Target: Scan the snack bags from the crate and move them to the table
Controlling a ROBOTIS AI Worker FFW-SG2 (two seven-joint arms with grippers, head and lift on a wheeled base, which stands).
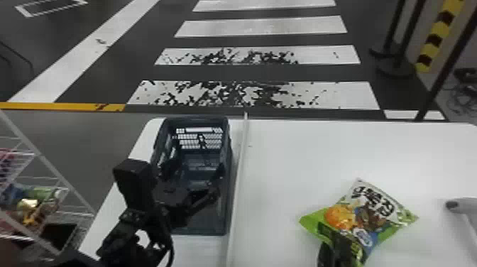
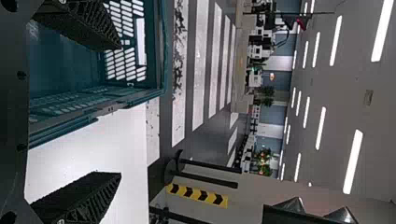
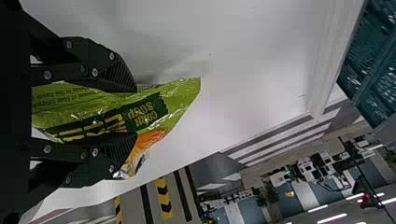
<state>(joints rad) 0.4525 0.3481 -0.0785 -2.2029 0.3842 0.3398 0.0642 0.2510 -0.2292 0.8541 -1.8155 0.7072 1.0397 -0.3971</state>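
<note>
In the head view my left gripper is over the dark blue-green crate, its fingers spread apart. The left wrist view has this gripper open, one finger above the crate and the other over the white table. At the head view's bottom edge, my right gripper is at the lower end of a green and white snack bag. Seen from the right wrist, the gripper has the green bag pinched between its two fingers, above the table.
A raised white strip runs along the table beside the crate. At the right edge lies a grey object with a dark tip. A wire rack holding colourful packs stands at the left.
</note>
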